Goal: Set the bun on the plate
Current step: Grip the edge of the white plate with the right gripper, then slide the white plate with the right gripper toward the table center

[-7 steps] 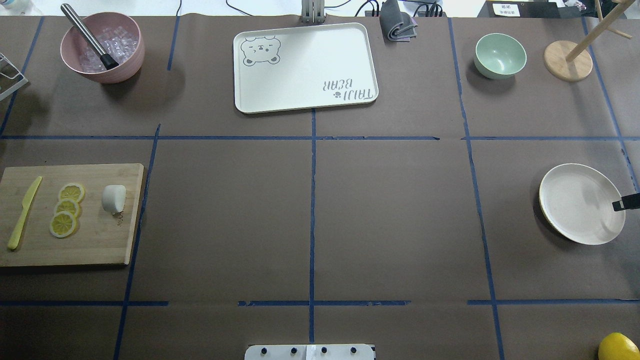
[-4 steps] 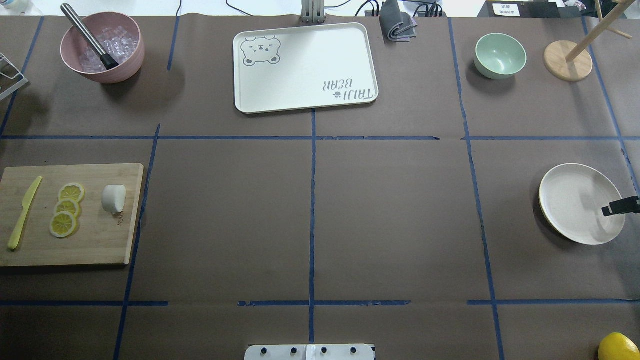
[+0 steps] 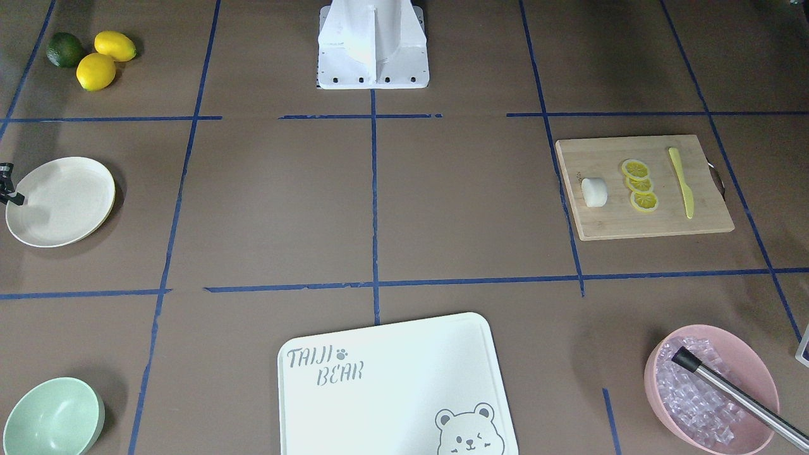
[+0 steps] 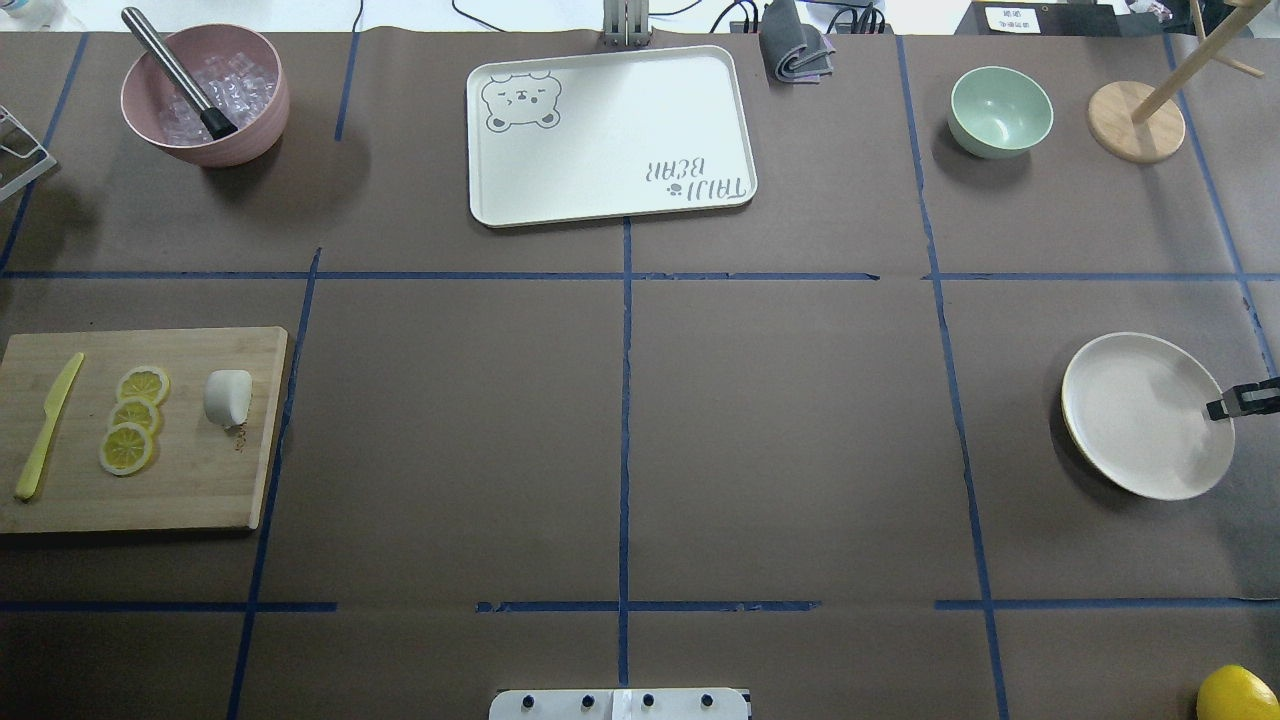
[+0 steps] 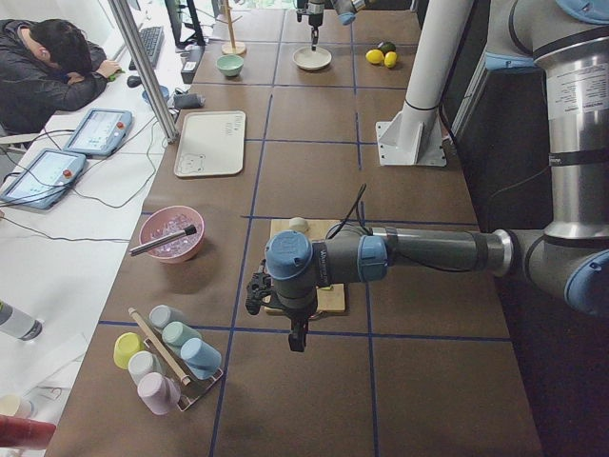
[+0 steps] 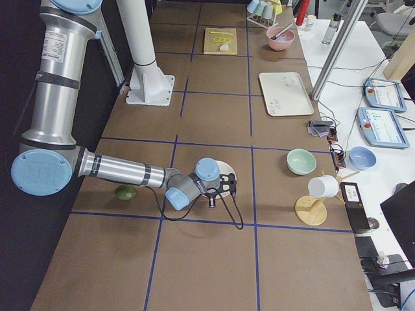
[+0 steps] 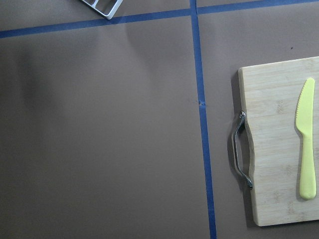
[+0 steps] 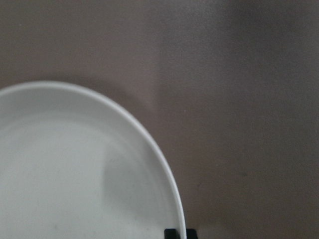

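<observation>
Bun isn't picked yet. The small plain white soft-looking bun (image 4: 227, 396) is lying on the pale bamboo cutting board (image 4: 200, 480) at the robot's left end of the brown-paper-covered bench (image 4: 620, 420). It's just beside the three yellow lemon slices (image 4: 133, 418). The round cream-white shallow plate (image 4: 1130, 420) is sitting at the opposite end, well apart from it, with nothing on it.

The right end effector (image 4: 1225, 405) is reaching in over the plate's outer rim. The right wrist view is showing two black fingertips (image 8: 174, 234), one on each side of that rim. I can't tell whether they're clamping the rim or just hovering there.

The left end effector (image 5: 299, 343) is hanging off the board's handle end. Only the side view is catching it, so I can't tell its opening either. Its wrist camera is seeing the metal handle (image 7: 240, 149) and the yellow-green plastic knife (image 7: 306, 139), not the bun.

What you're risking from here, as I'm reading it:
- If those fingers are bearing on the rim, any sideways move is likely tipping the plate or skating it on the paper.
- The bun is looking squashy, so closing hard is going to dent it or squirt it out.
- With the lemon slices sitting that close, coming in wide on that side is going to knock them.
- The long gap to the plate is giving a loose hold plenty of travel to drop it.
</observation>
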`<control>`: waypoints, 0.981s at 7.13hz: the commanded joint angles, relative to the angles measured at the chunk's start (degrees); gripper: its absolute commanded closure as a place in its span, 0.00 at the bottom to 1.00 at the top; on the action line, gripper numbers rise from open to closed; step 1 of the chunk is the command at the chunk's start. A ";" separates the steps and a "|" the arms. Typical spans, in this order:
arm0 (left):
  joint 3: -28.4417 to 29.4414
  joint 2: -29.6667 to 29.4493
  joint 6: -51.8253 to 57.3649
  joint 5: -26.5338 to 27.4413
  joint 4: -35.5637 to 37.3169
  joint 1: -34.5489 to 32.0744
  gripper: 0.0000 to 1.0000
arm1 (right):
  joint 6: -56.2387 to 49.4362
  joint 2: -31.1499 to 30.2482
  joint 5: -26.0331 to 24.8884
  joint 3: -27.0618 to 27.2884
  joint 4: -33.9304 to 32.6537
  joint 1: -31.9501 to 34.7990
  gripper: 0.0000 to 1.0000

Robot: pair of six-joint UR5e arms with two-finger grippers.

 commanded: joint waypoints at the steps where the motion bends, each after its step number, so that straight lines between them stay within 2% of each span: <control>1: -0.15 0.00 0.00 0.00 0.00 0.00 0.00 | 3.83 0.15 0.49 2.97 -0.33 -0.08 1.00; 3: -0.24 0.00 0.00 0.00 -0.09 0.00 0.00 | 11.02 0.16 3.29 9.72 -0.60 -1.30 1.00; 4: -0.24 0.00 0.00 0.00 -0.18 0.00 0.00 | 16.73 2.51 3.04 12.89 -0.69 -4.01 1.00; 5: -0.24 0.00 0.00 0.00 -0.26 0.00 0.00 | 24.09 7.14 2.52 13.10 -0.69 -7.78 1.00; 6: -0.24 -0.09 0.00 -0.09 -0.18 0.00 0.00 | 29.65 12.67 -0.27 12.92 -2.95 -12.95 1.00; 7: -0.24 -0.09 0.00 0.00 -0.18 0.00 0.00 | 31.62 19.42 -3.17 13.10 -10.54 -14.74 1.00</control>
